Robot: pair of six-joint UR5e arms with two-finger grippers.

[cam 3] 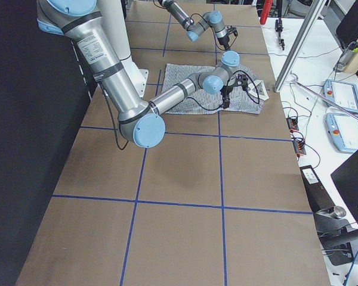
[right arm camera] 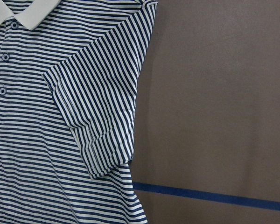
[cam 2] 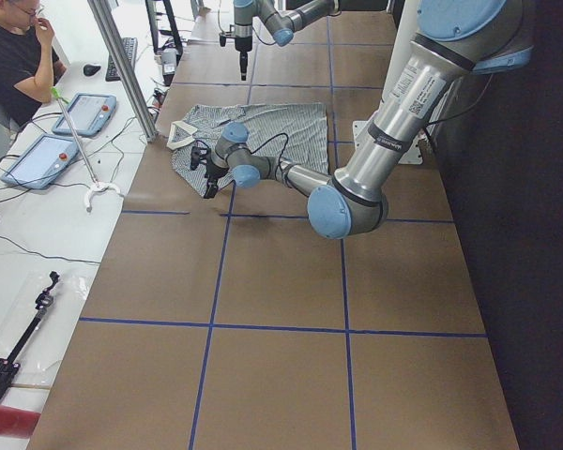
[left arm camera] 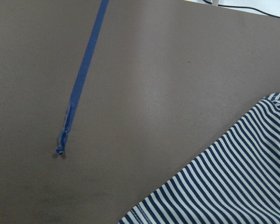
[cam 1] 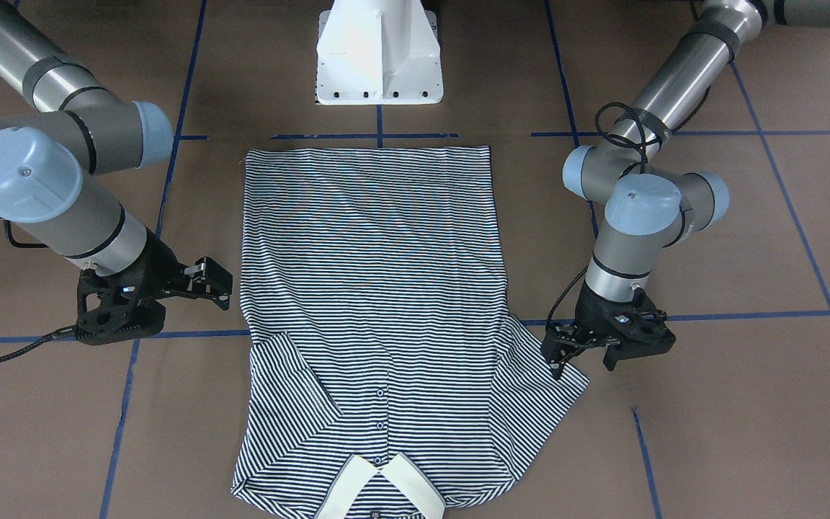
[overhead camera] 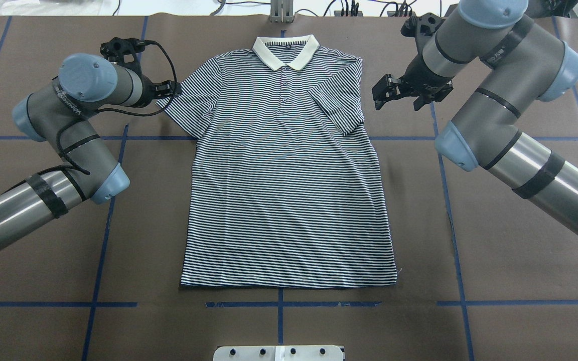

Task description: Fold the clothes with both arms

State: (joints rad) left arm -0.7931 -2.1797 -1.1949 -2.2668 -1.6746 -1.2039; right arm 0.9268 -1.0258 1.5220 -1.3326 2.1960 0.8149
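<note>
Lying flat and front-up on the brown surface (overhead camera: 494, 260), the striped polo shirt (overhead camera: 289, 190) has its cream collar (overhead camera: 285, 50) on the side away from the robot's base. The right-side sleeve (overhead camera: 336, 108) is folded in over the chest; the left-side sleeve (overhead camera: 188, 103) is spread out. The left hand (cam 1: 583, 367), fingers apart, stands at the spread sleeve's edge. The right hand (overhead camera: 397, 100), fingers apart, hovers beside the folded sleeve.

Nothing legible; white lettering (overhead camera: 498, 51) on my right arm (overhead camera: 494, 100) & left arm (overhead camera: 83, 145) too blurred to read.
</note>
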